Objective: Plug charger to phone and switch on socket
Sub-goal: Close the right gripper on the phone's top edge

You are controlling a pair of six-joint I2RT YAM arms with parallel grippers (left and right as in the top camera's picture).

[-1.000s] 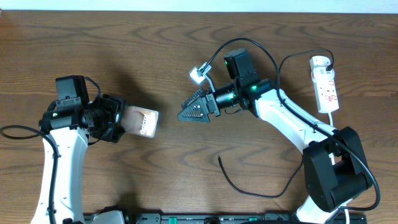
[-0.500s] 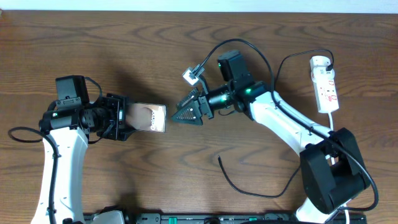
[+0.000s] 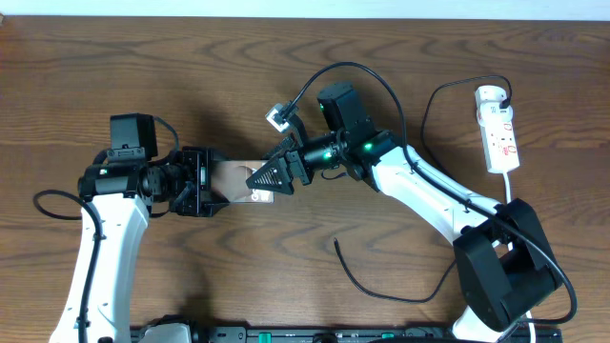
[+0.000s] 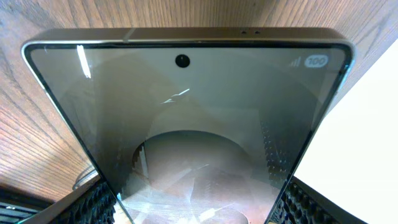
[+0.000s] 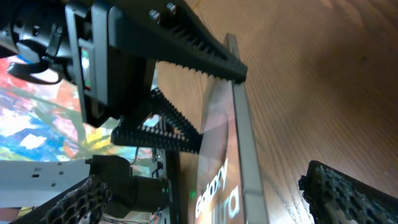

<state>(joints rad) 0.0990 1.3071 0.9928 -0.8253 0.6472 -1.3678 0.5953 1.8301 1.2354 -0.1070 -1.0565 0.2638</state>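
Across the wooden table (image 3: 191, 76), the left gripper (image 3: 214, 181) at centre-left is clamped on one end of the phone (image 3: 238, 178), mid-frame. The right gripper (image 3: 262, 177) has its jaws wide apart, straddling the phone's free end without touching it. The socket (image 3: 499, 133) lies upper right. The charger (image 3: 337, 248) lies loose at lower centre.

The worktop (image 3: 191, 76) is brown wood with a clear grain and a smooth, slightly satin finish. The phone (image 4: 186, 137) has a glossy glass face that reflects like a mirror, and its edge looks like matt silvery metal. The left claw (image 3: 221, 181) has matt black plastic fingers (image 5: 186, 43) with rough toothed ridges, and the socket (image 3: 500, 133) is smooth white plastic.
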